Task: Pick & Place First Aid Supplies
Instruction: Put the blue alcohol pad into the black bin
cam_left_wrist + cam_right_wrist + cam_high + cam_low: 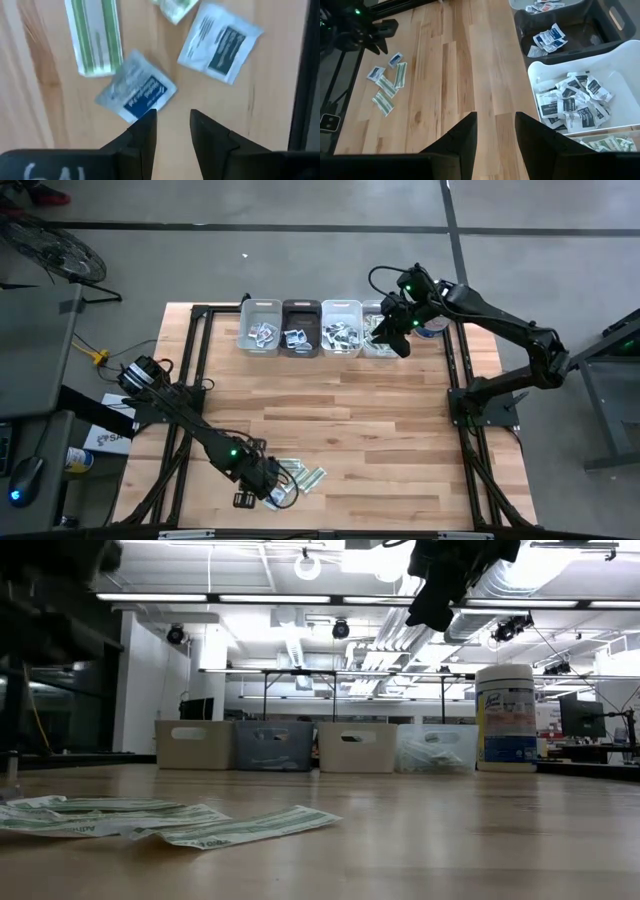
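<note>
Loose packets [297, 477] lie flat on the table [340, 420] at approx 6 o'clock in the high view, near the front edge, right by the left gripper [268, 483]. Green-and-white strips [384, 90] have long axes running mostly toward the bins w/ some tilt; in the low view they lie flat, pointing across the wood. Two squarish white packets w/ dark-blue marks sit beside them: one [136, 92] just in front of the left fingertips, tilted, the other [220, 41] a bit farther, also tilted. One green strip [96, 35] next to them, long axis running away from the gripper.

Left gripper low over this pile, jaws a narrow gap apart, nothing between them. Tip of one finger [145, 131] at the edge of the nearer blue-marked packet; can't tell if touching.

Four bins in a row at 12 o'clock. From the left: light bin [259, 327] w/ a few packets; dark bin [300, 328] w/ a few white-and-blue packets; white bin [341, 327] w/ many squarish white packets w/ dark marks; clear bin [437, 749] w/ green-and-white strips. White canister w/ blue label [505, 718] stands upright just past the clear bin, approx 1 o'clock.

Right gripper [400, 338] hangs above the clear bin end of the row, jaws moderately apart, empty.
</note>
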### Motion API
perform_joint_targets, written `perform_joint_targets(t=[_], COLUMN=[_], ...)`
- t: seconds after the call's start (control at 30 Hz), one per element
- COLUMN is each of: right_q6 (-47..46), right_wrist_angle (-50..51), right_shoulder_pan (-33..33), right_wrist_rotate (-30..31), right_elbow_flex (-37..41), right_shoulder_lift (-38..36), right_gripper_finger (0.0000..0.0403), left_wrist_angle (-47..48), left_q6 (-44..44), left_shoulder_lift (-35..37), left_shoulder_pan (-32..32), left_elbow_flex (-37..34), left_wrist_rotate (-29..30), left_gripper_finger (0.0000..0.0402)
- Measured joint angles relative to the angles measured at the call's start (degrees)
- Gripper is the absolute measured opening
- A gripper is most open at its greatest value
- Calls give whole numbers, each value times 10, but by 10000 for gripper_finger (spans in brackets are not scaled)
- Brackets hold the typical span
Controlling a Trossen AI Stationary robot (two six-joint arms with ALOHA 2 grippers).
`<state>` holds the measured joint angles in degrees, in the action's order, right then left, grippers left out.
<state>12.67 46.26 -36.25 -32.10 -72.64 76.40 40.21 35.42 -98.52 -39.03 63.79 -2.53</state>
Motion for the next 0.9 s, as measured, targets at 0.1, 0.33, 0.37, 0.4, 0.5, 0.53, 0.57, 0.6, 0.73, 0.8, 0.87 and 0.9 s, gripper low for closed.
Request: perform_joint_targets(t=[0.1, 0.33, 0.37, 0.4, 0.5, 0.53, 0.57, 0.6, 0.73, 0.8, 0.87, 0.9], right_q6=[0, -2, -2, -2, -7, -8, -10, -12, -17, -17, -20, -21], right_wrist_angle=[-1, -3, -3, -3, -3, -3, -3, -3, -3, -3, -3, -3], right_shoulder_pan=[0, 0, 0, 0, 0, 0, 0, 0, 0, 0, 0, 0], right_wrist_rotate=[0, 0, 0, 0, 0, 0, 0, 0, 0, 1, 2, 2], right_elbow_flex=[0, 0, 0, 0, 0, 0, 0, 0, 0, 0, 0, 0], right_shoulder_lift=[0, 0, 0, 0, 0, 0, 0, 0, 0, 0, 0, 0], right_gripper_finger=[126, 126, 126, 126, 126, 126, 126, 126, 126, 126, 126, 126], left_wrist_angle=[24, 44, 45, 47, 49, 49, 47, 47, 39, 27, 12, 6], left_q6=[-50, -292, -322, -346, -394, -399, -402, -402, -401, -402, -412, -417], left_shoulder_lift=[0, -16, -19, -22, -28, -28, -28, -28, -28, -28, -28, -30], left_shoulder_pan=[0, 0, 0, 0, 0, 0, 0, 0, -1, -4, -4, -4], left_elbow_flex=[19, 20, 20, 20, 15, 14, 13, 11, 9, 9, 9, 9], left_wrist_rotate=[31, 47, 47, 50, 69, 72, 74, 74, 60, 58, 59, 58], left_gripper_finger=[115, 115, 115, 115, 115, 115, 115, 115, 115, 115, 115, 115])
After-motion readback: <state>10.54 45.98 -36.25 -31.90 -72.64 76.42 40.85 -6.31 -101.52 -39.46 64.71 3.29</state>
